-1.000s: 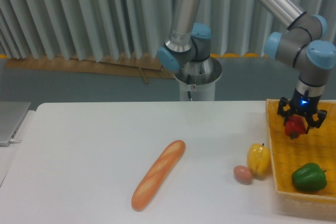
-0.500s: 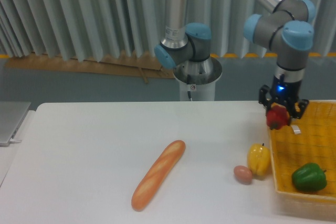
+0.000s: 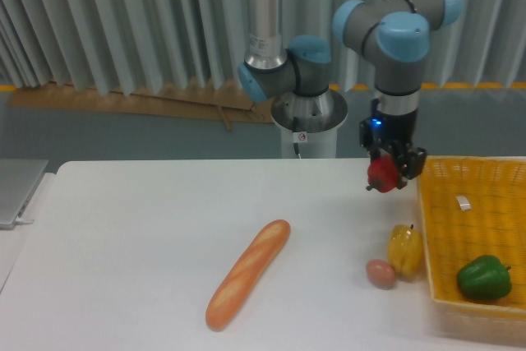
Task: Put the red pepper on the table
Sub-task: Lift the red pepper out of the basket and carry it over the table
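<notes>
The gripper [image 3: 386, 177] points straight down with its dark fingers pinched around the red pepper [image 3: 382, 174], which hangs clear of the table [image 3: 148, 244] and sits between the fingers, its red body showing mostly on their left side. Taking the yellow woven basket [image 3: 444, 228] as the landmark: farthest to its left, a baguette [image 3: 247, 273] lies diagonally on the white table top; nearer, a small brownish egg [image 3: 380, 273] rests touching or just beside a yellow pepper [image 3: 405, 249], which stands just outside the basket's left rim. The held red pepper is above the table just left of the basket's far-left corner region, higher in the picture than the yellow pepper and apart from it. Inside the basket a green pepper [image 3: 483, 277] lies toward the front, and a small pale object [image 3: 464, 201] lies toward the back; what it is cannot be told. Behind the table stands the arm's base [image 3: 308, 117], with a wall of grey vertical slats [image 3: 123, 22] beyond and a strip of wood [image 3: 123, 103] along its foot.
</notes>
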Motion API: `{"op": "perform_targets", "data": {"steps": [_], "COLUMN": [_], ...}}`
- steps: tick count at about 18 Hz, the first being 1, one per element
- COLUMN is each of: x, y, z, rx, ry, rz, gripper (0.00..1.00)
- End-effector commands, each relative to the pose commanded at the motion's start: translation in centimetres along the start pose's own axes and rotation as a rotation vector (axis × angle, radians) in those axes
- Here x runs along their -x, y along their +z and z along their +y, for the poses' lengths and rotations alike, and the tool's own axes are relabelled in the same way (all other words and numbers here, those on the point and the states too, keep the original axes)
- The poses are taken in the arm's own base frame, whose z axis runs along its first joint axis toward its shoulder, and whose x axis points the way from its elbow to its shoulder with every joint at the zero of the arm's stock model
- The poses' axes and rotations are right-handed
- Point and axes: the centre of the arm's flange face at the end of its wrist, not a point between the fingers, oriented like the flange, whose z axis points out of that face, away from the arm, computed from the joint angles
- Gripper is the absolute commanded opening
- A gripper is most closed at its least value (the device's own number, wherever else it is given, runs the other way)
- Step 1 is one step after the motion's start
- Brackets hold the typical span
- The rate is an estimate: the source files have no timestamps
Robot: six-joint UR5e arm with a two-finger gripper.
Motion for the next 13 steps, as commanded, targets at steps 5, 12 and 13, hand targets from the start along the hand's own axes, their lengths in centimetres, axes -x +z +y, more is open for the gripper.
{"op": "perform_targets", "data": {"steps": [5, 12, 13], "x": [1.4, 3.4, 3.7], "y": [2.3, 5.5, 6.0], "z": [-6.0, -11.5, -11.9], "rx": [0.009, 0.024, 0.027], "ry": [0.127, 0.141, 0.145], "rz": [0.034, 0.056, 0.052], "gripper": [0.37, 0.37, 0.37]}}
